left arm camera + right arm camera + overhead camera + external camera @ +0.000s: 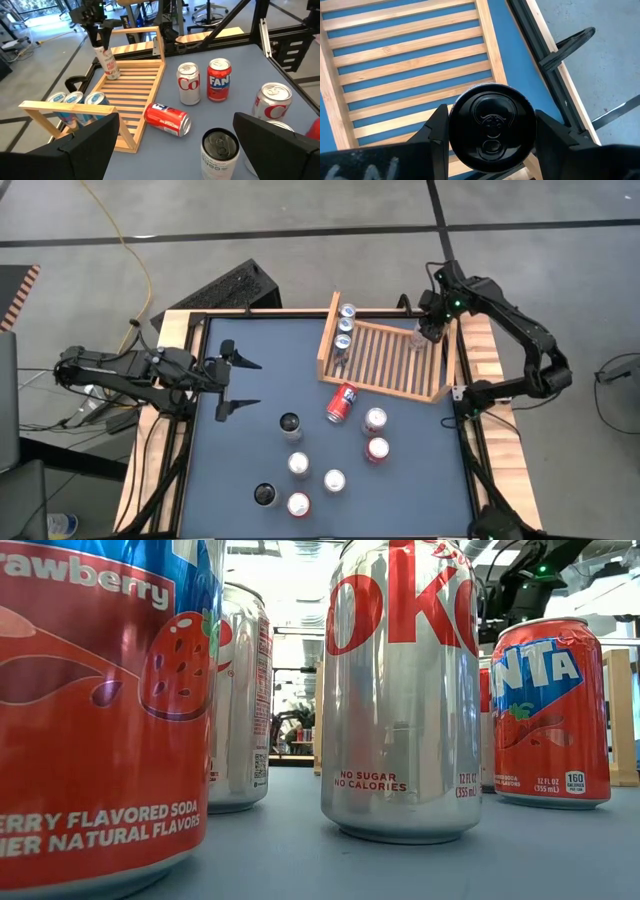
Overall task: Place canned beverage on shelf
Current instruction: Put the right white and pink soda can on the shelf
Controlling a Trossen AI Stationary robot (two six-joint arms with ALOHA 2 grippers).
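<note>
the right gripper (430,330) clamps a can (107,62), slightly tilted from upright, over the shelf (390,360); left gripper (240,385) gapes.

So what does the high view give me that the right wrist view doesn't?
Only the high view shows the left gripper open and waiting near the table's left edge, three cans lined up along the shelf's left board, the loose cans on the table, and one red can lying on its side. Only the right wrist view shows the held can's dark top close up. Both show the right gripper shut on that can over the shelf's slats.
</note>
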